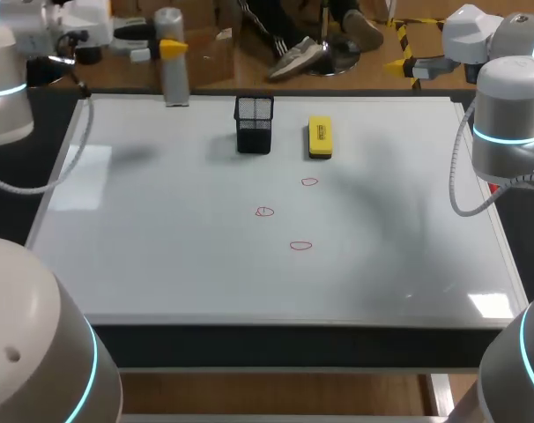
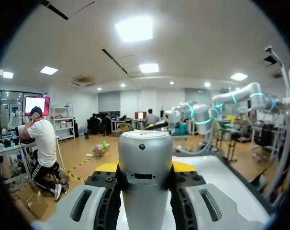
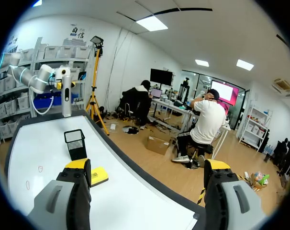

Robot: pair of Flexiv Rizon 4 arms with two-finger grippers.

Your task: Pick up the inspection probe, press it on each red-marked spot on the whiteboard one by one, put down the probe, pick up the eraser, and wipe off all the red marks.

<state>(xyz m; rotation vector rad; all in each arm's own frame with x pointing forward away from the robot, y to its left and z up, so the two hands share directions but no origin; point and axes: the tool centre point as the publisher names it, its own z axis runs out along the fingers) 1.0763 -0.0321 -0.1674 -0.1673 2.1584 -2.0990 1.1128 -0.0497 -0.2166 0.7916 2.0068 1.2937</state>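
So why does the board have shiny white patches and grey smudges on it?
Head view: the white patches on the board are glare from lights, one by its left edge and one at its near right corner; the grey smudges are soft shadows cast from above. Right wrist view: the board looks evenly white, with no glare.

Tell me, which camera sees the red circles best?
The head view: all three red marks show from above. The right wrist view catches two tiny ones; the left wrist view shows none.
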